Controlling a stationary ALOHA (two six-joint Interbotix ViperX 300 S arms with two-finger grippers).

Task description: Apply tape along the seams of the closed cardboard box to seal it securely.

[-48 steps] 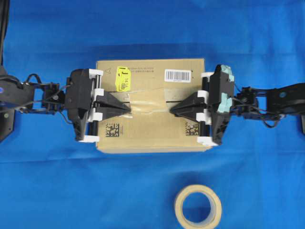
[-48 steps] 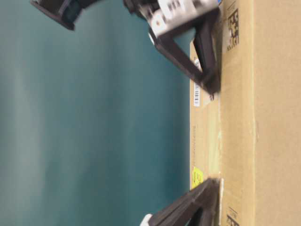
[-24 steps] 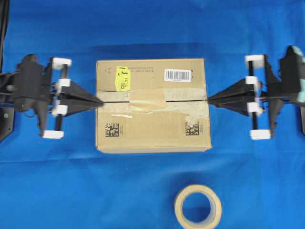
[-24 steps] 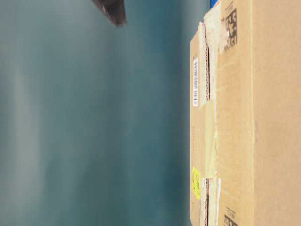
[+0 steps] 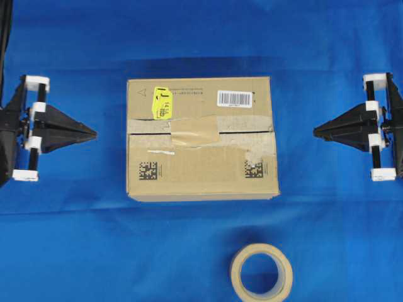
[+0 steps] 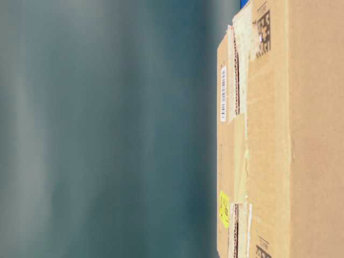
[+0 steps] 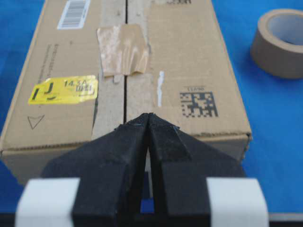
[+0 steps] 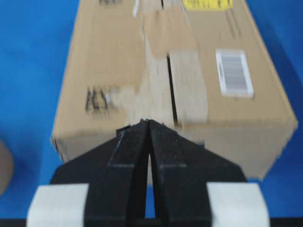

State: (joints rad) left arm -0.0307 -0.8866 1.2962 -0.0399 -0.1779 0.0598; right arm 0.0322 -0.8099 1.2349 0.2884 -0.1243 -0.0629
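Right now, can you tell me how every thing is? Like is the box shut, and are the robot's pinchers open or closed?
cardboard box: closed, flaps down.
seams: only the middle covered, both ends bare.
tape: stuck flat across the seam.
tape roll: lying flat on the table, untouched.
left gripper: shut, empty, clear of the box.
right gripper: shut, empty, clear of the box.

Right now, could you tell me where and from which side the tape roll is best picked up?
The tape roll lies flat on the cloth, hole up, clear of the box. Best come straight down and pinch one wall of the ring, one finger inside the hole and one outside.
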